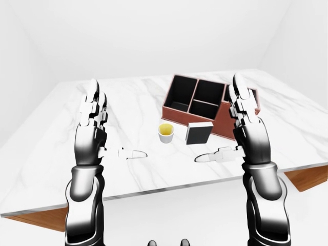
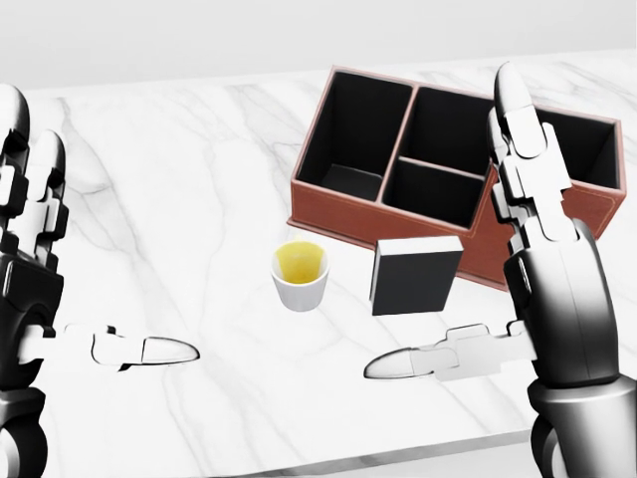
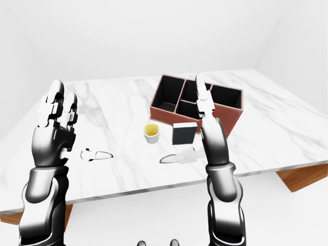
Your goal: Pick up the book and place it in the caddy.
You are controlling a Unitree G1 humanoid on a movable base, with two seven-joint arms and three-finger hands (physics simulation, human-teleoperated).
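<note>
Fingers spread and empty, the right hand [image 2: 542, 289] hovers just in front of the upright book [image 2: 413, 276]; rigid, light, best pinched across its covers.

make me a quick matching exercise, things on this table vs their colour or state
Things:
1. book
2. cup
3. caddy
4. right robot hand

Descriptions:
a. reddish-brown outside, black compartments
b. white, yellow inside
c. open, holding nothing
d. black cover, standing upright

Pairs: 1-d, 2-b, 3-a, 4-c
</note>
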